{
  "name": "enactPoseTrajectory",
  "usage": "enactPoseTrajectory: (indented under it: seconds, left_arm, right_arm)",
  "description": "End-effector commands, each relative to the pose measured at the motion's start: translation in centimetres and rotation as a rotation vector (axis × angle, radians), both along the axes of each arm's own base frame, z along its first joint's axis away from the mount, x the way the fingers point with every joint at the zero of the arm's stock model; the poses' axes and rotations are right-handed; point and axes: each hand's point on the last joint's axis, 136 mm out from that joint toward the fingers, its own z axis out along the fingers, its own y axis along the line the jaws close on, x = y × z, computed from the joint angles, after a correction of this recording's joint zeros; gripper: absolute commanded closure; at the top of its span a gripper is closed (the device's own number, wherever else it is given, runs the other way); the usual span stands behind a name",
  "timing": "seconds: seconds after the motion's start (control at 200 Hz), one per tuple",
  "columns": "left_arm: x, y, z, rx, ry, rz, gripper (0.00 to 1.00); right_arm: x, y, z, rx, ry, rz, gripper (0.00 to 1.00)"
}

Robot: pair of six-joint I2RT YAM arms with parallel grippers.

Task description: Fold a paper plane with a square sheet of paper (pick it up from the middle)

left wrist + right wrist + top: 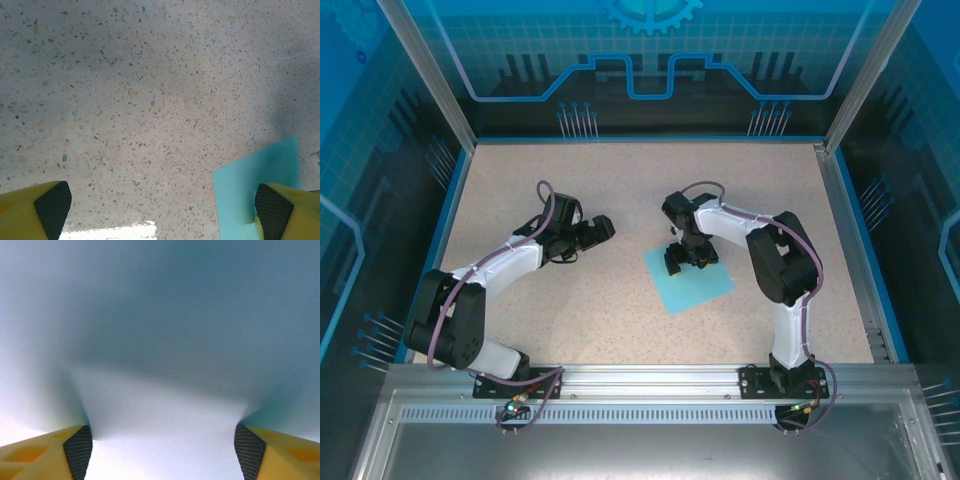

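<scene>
The sheet [702, 287] is thin, light and limp. It weighs next to nothing, creases at any pinch, and will slide on the table [570, 300] rather than lift if you drag at it. It lies flat, turned like a diamond, right of centre and just in front of the right arm.

The right gripper [682, 262] stands on its middle, jaws wide, pads [77, 452] down at the paper. In its wrist view the paper between them looks to be bowing up into a ridge, though the picture is too blurred to be sure. That middle ridge is where you should take it. Close gently, since a hard nip would leave a stray crease.

The left gripper [603, 230] hovers off to the left, jaws also wide and holding nothing. Its own camera shows a part of the sheet near one pad.

The table is speckled, matt and level, good for pressing folds. The sheet sits well apart from the blue rim [457, 195], so both arms have room to swing.
</scene>
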Motion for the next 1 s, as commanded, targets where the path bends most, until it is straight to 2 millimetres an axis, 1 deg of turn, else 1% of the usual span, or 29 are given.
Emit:
enactPoseTrajectory:
  seconds: [0.0,0.035,0.055,0.3,0.44,0.51,0.575,0.645,0.755,0.84,0.9,0.99]
  left_arm:
    - [-0.8,0.0,-0.4,0.003,0.032,0.001,0.01]
    - [-0.9,0.0,-0.5,0.003,0.034,0.002,0.02]
    - [-0.9,0.0,-0.6,0.003,0.035,0.003,0.01]
    - [-1.1,0.1,-0.7,0.004,0.04,0.003,0.02]
    - [-1.1,0.1,-0.7,0.003,0.039,0.004,0.01]
    - [-1.1,0.1,-0.7,0.003,0.04,0.004,0.01]
    - [-1.2,0.1,-0.8,0.004,0.043,0.005,0.01]
    - [-1.2,0.1,-0.8,0.004,0.043,0.004,0.02]
    - [-1.2,0.1,-0.8,0.006,0.045,0.005,0.01]
    - [-1.3,0.2,-0.8,0.006,0.045,0.005,0.02]
    - [-1.3,0.2,-0.8,0.007,0.046,0.004,0.01]
    - [-1.3,0.2,-0.8,0.008,0.047,0.004,0.02]
  right_arm:
    - [0.1,0.3,1.7,-0.02,-0.065,0.049,0.07]
    - [-0.1,0.6,1.6,-0.007,-0.063,0.057,0.01]
    - [-0.2,0.7,1.5,0.003,-0.059,0.061,0.01]
    - [-1.8,0.8,-2.1,0.039,0.052,0.045,0.01]
    - [-2.4,-0.4,-3.8,-0.03,0.088,0.029,0.01]
    - [-2.6,-1.0,-4.6,-0.065,0.1,0.02,0.03]
    - [-2.7,-1.6,-5.2,-0.103,0.104,0.013,0.07]
    - [-2.8,-1.6,-5.7,-0.107,0.109,0.012,0.13]
    - [-2.8,-1.4,-6.0,-0.069,0.114,-0.008,0.19]
    - [-2.6,-1.6,-5.9,-0.06,0.11,-0.024,0.2]
    - [-2.3,-1.5,-5.5,-0.04,0.098,-0.03,0.21]
    - [-1.8,-1.0,-4.2,0.016,0.074,-0.043,0.23]
